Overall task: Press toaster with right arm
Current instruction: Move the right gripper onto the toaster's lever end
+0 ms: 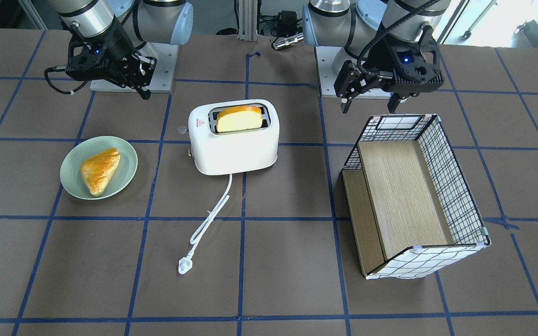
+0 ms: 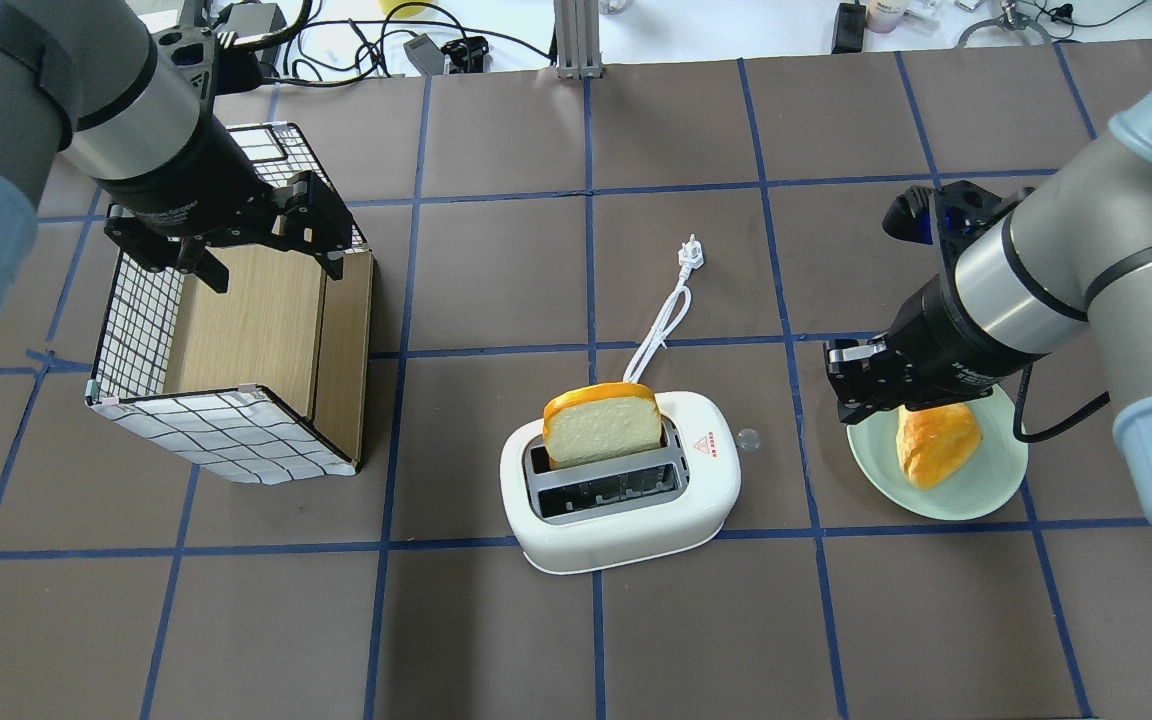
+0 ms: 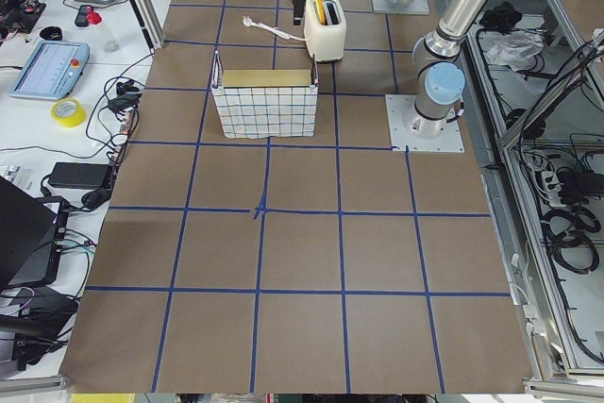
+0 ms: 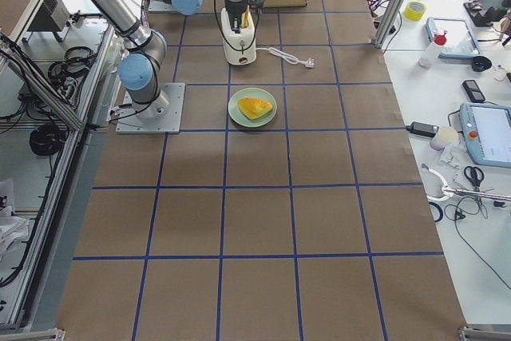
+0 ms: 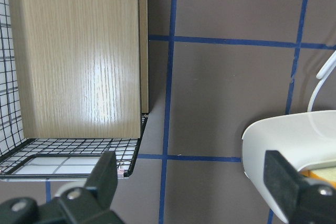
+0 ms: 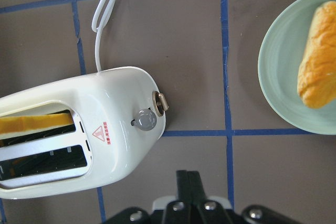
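The white two-slot toaster (image 1: 234, 149) stands mid-table with a slice of bread (image 1: 238, 119) upright in one slot. It also shows in the overhead view (image 2: 626, 520) and the right wrist view (image 6: 79, 135). Its lever knob (image 6: 146, 120) sticks out of the end that faces my right gripper. My right gripper (image 6: 189, 184) is shut and empty. It hovers apart from the toaster, beside the knob end and over the gap between toaster and plate. My left gripper (image 5: 194, 182) is open and empty above the basket's near end (image 2: 271, 268).
A green plate (image 1: 126, 158) with a golden pastry (image 1: 100, 170) lies beside the toaster, under my right arm. A wire basket (image 1: 456, 186) with a wooden floor lies on the other side. The white cord and plug (image 1: 184, 266) trail away from the toaster.
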Action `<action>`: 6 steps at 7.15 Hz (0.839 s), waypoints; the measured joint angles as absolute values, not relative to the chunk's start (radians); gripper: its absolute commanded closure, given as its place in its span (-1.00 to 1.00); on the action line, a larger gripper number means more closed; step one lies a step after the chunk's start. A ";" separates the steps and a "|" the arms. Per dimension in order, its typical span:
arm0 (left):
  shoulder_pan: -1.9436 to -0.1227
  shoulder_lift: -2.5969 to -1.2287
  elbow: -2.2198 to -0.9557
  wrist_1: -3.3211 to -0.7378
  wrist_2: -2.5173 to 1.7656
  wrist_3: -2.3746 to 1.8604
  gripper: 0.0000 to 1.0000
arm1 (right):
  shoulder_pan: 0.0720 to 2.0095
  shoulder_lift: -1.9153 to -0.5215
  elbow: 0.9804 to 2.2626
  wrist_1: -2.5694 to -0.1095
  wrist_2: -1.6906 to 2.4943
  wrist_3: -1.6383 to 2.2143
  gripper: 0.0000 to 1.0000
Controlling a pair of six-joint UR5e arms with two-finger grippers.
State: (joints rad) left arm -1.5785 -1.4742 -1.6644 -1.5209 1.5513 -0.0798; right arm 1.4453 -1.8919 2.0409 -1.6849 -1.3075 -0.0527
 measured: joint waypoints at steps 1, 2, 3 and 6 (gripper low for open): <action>-1.578 -1.474 -1.664 -1.521 1.552 -0.080 -1.00 | 1.427 -1.892 2.082 -1.718 -1.247 -0.065 1.00; -1.578 -1.474 -1.664 -1.521 1.552 -0.080 -1.00 | 1.421 -1.891 2.137 -1.784 -1.185 -0.064 1.00; -1.578 -1.474 -1.664 -1.520 1.552 -0.080 -1.00 | 1.418 -1.889 2.183 -1.848 -1.154 -0.060 1.00; -1.578 -1.474 -1.664 -1.520 1.552 -0.080 -1.00 | 1.415 -1.862 2.224 -1.938 -1.127 -0.059 1.00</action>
State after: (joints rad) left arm -1.5785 -1.4742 -1.6644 -1.5204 1.5518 -0.0798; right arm 1.4149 -1.8620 2.2235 -1.9379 -1.1271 -0.0589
